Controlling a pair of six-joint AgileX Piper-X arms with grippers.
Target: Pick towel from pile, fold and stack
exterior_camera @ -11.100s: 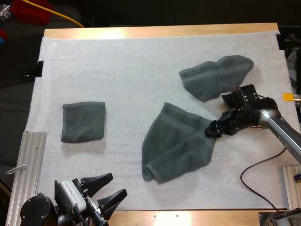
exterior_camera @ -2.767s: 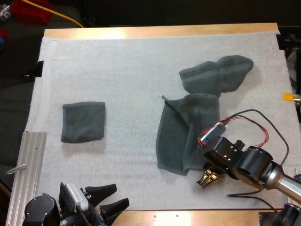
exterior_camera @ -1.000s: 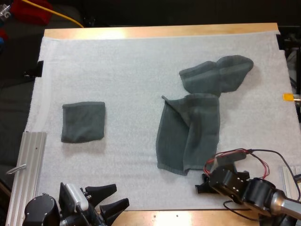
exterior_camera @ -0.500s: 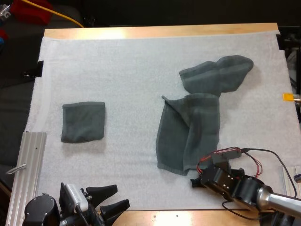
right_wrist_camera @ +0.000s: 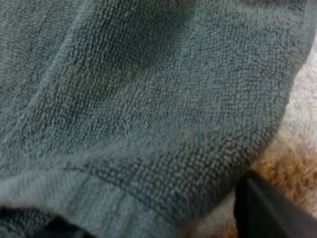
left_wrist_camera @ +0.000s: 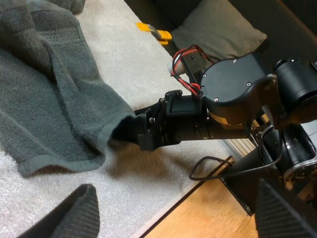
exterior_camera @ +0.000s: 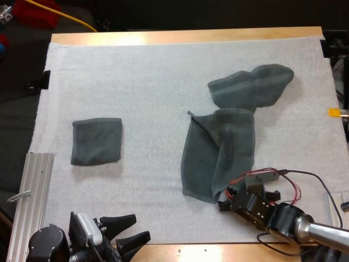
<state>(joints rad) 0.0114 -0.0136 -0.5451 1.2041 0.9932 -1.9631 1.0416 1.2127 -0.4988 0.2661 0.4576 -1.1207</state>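
Standing by the table, I see the right gripper (exterior_camera: pixel 222 204) down low on the white mat (exterior_camera: pixel 152 76), its nose pushed in at the near corner of the spread towel (exterior_camera: pixel 218 153). The left wrist view shows that corner's hem draped over the gripper's tip. Whether it has a real hold of the cloth I cannot tell, because the towel covers the place where they meet. The towel lies lengthwise, partly doubled over on itself, and its far end touches the crumpled towel (exterior_camera: pixel 251 87) that makes up the rest of the pile. Well away across the mat sits the folded towel (exterior_camera: pixel 96 141), a neat square that marks where the stack belongs. The left gripper (exterior_camera: pixel 140 226) hangs by the table's near edge, its black fingers (exterior_camera: pixel 117 219) standing wide apart with nothing between them, clear of every cloth. To my eye the picking is done and the fold is in hand: this looks like the taking of a corner before the towel is flattened or turned over. The next move, I judge, calls for a sure pinch on that hem. Then comes a lift just high enough to carry the corner across without dragging the far end into the pile. The idle arm will probably be wanted at the other near corner.
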